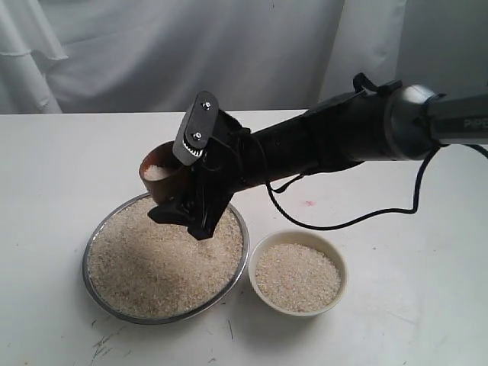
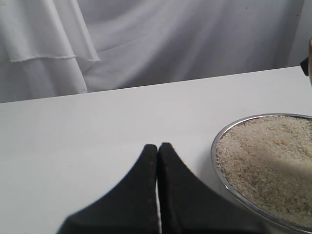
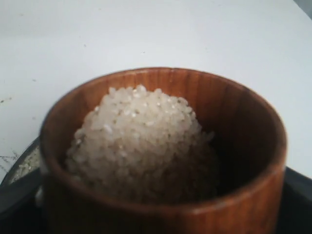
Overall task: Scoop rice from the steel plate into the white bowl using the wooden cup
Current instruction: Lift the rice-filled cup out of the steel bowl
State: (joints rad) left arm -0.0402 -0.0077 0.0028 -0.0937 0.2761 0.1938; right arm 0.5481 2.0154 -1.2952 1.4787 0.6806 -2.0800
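While the right gripper (image 1: 188, 181) grips the wooden cup (image 1: 166, 192) by its sides, jaws spread wide around it, the cup hangs tilted just above the far rim of the steel plate (image 1: 85, 263). The right wrist view shows the cup (image 3: 195, 214) heaped with rice (image 3: 141, 141) to just below its rim. The plate is filled nearly to its edge with a broad, loose bed of the same grains. Just to its right, near but not touching, stands the white bowl (image 1: 297, 234), about three-quarters full of rice.

The table (image 1: 412, 305) lies open to the right of the bowl and along the near edge. A black cable (image 1: 343, 221) sags from the arm and passes close to the bowl's far side. A white curtain (image 1: 152, 53) closes off the far edge.

The left gripper (image 2: 157, 148) appears only in its own wrist view, fingers pressed together with nothing between them, well above bare table beside the plate. The right gripper's body hides the plate's far rim, and the wrist view cuts off the cup's base.
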